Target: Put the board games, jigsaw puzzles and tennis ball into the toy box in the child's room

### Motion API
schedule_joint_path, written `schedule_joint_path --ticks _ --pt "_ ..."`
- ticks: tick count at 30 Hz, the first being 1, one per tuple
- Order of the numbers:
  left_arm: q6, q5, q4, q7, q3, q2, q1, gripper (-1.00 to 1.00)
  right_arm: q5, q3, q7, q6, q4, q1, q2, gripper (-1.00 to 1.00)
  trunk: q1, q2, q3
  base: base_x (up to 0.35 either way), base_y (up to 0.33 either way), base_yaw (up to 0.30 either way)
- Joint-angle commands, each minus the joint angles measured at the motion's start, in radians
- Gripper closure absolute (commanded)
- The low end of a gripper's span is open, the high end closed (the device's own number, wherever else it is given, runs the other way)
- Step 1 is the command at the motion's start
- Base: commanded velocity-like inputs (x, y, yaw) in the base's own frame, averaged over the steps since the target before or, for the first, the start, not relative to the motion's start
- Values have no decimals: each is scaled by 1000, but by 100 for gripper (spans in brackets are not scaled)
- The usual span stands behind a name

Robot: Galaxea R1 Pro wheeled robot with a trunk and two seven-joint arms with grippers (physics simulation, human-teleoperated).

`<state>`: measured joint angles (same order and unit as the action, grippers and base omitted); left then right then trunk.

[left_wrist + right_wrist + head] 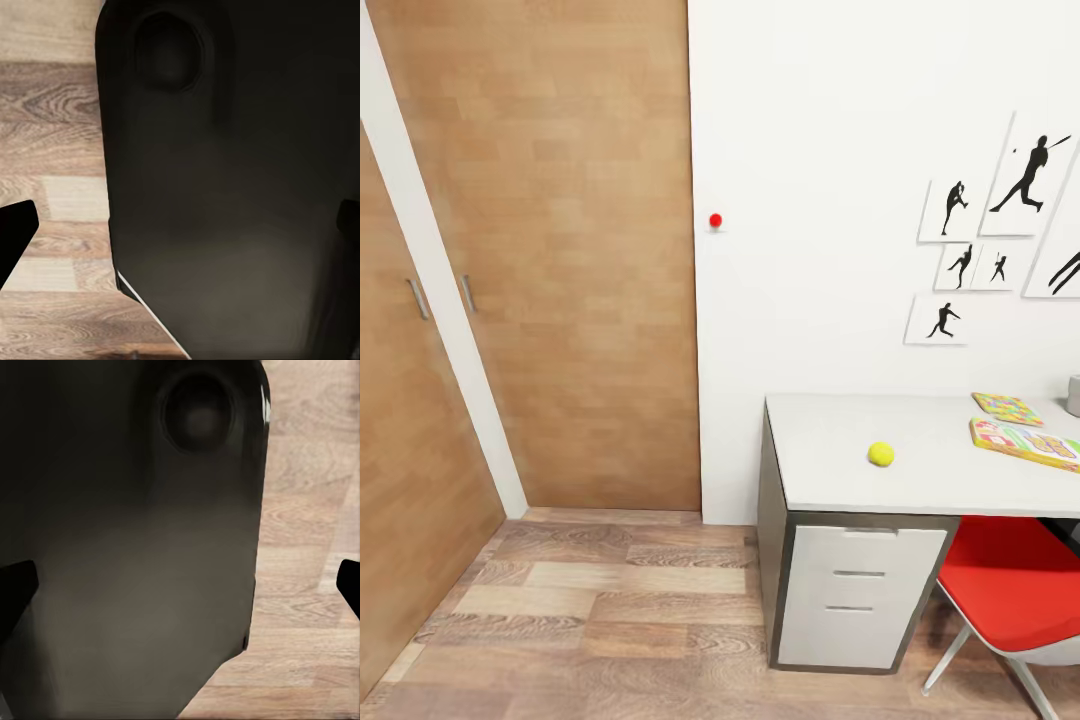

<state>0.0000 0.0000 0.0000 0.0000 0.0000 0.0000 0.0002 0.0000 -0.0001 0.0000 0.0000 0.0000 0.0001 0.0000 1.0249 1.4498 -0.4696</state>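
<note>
The left claw (pixel 180 240) shows in its wrist view as two dark fingertips at opposite edges of the picture, spread wide apart with nothing between them; a large black part of the robot sits close ahead, over wood floor (pixel 52 202). The right claw (pixel 180 585) is likewise spread apart and empty, facing a similar black body above the planks.

In the head view, the table (pixel 840 480) stands against the white wall. The tennis ball (pixel 880 454) lies alone near the table's front edge, towards its left end. A jigsaw puzzle (pixel 1008 406) lies near the back edge, and a board game (pixel 1027 443) just in front of it, at the right. A red chair (pixel 1015 590) is tucked under the table, beside the white drawers (pixel 855 590).
</note>
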Motion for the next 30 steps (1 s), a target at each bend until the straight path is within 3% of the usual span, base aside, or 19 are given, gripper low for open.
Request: schedule_joint_path --ticks 1,6,17,30 --pt "0 0 0 0 0 0 0 -100 0 0 0 0 0 0 0 -100 0 0 0 0 0 0" --pt "-4 -4 2 -5 0 -2 -2 -100 -5 -3 2 -4 0 -2 0 -100 0 0 0 0 0 0" --pt "-8 -5 2 -5 -3 -12 -2 -100 -6 -2 -4 -5 0 -2 60 -100 0 0 0 0 0 0" --pt "-8 -3 2 -5 8 -11 -2 -100 -7 -4 -8 -5 0 -2 58 -100 0 0 0 0 0 -15"
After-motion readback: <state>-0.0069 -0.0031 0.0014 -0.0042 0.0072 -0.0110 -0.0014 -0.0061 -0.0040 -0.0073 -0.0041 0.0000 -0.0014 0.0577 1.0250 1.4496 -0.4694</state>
